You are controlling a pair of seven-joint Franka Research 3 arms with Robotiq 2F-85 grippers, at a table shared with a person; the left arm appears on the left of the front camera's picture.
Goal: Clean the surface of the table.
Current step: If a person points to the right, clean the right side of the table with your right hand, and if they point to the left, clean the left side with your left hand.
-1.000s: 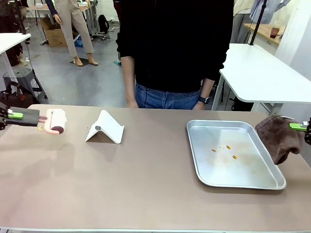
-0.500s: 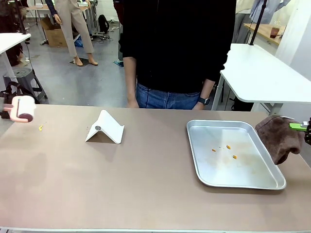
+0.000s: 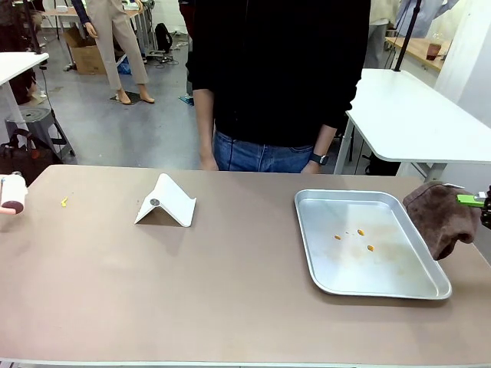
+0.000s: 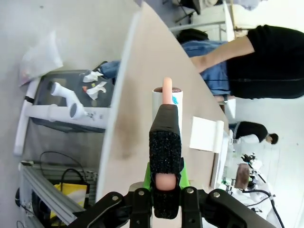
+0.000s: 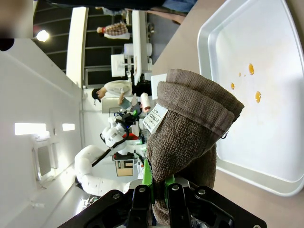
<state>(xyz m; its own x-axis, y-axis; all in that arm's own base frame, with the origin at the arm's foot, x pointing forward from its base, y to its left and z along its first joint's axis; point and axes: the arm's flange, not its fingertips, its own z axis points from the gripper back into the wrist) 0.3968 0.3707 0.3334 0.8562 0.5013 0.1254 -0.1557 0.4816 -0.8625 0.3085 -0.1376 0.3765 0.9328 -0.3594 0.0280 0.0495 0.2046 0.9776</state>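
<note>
– How will the table [image 3: 230,299] handle?
– Judging by its look: rigid, heavy, smooth. Nothing to grasp, just wipe the top. It spreads all around the metal tray [image 3: 305,238].
– What's in the tray?
– A few orange crumbs [image 3: 360,231]. Right of it, the right gripper [image 5: 159,183] is clamped on a brown cloth [image 5: 190,123]. Far left of it, the left gripper [image 4: 166,178] is clamped on a lint roller [image 4: 166,102].

Tan tbl [image 3: 230,291], brown cloth [image 3: 441,218], prob. pink roller [image 3: 13,192].
</note>
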